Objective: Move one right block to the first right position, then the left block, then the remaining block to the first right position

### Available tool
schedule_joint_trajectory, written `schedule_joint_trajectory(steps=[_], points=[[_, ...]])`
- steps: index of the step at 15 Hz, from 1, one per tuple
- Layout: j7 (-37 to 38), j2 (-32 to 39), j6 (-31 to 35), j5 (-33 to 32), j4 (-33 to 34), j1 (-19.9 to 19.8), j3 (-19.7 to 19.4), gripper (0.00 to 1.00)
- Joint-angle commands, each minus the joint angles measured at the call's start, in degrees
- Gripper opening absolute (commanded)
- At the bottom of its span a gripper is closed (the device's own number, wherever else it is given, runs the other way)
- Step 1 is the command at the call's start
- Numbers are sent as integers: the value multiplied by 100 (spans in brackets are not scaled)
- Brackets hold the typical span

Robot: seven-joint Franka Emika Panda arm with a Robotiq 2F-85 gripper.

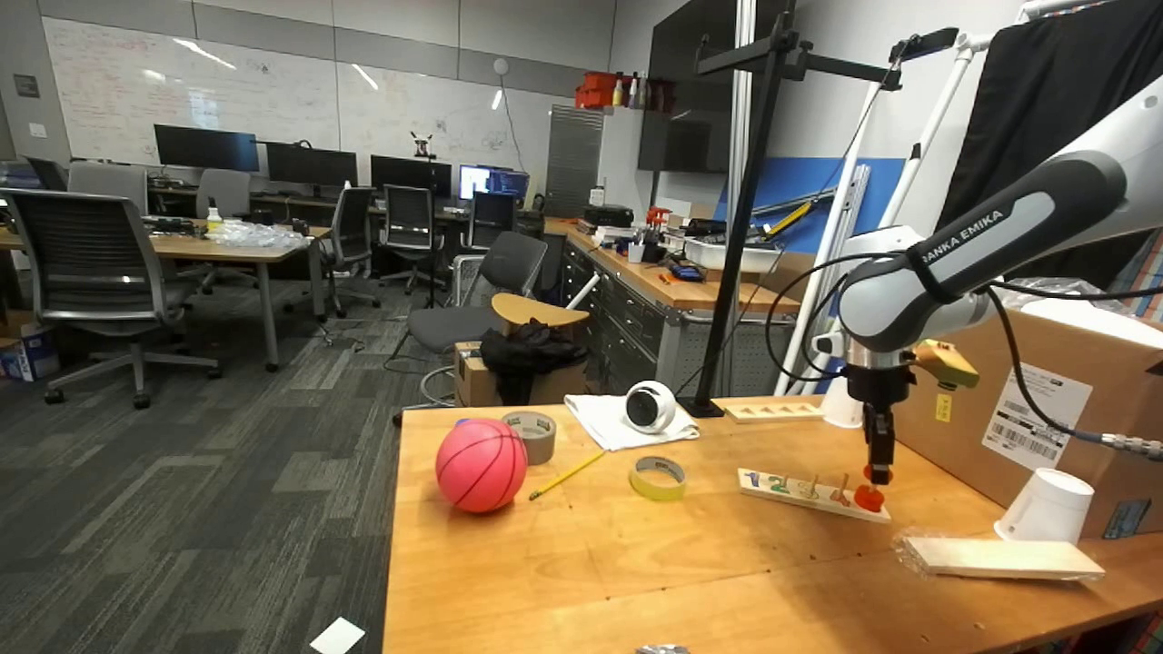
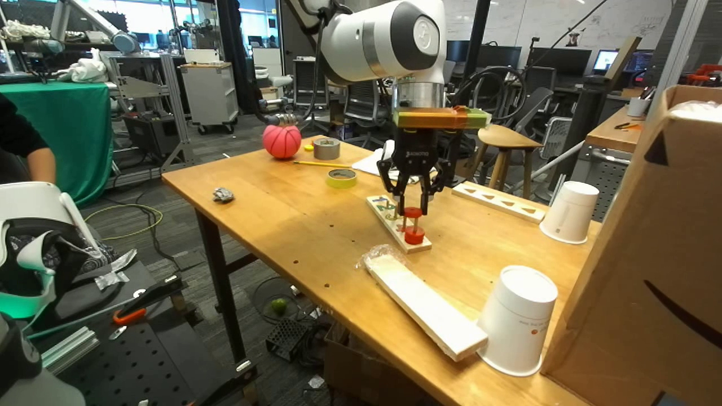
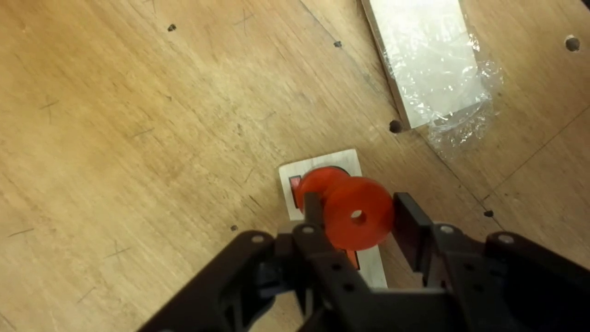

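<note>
nearby, a pale plank (image 2: 426,304) beside a white cup (image 2: 516,321); red disc (image 3: 343,212) tight in the claw (image 2: 413,210)

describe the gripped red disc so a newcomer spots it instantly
On the wooden table lies a numbered board. Above one end hangs the gripper. The red disc is clamped in it, above the board, whereas the lower red piece sits on the board.

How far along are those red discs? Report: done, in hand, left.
Looks done: the lower red disc sits at one end of the numbered peg board. In hand: the gripper holds the upper red disc above it. Left: probably lowering and releasing it, as a gap separates the discs; beyond that, unclear.
</note>
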Motion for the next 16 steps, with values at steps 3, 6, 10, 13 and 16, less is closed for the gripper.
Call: schedule_joint_trajectory(steps=[3,6,10,13,16], points=[[91,-194,148,-30,-232,-120,-16,25],[44,-181,435,88,-317,-207,18,25],[56,-163,747,110,-419,-276,-4,25],[80,-145,795,93,-478,-317,-22,25],[12,-94,778,144,-426,-352,7,25]])
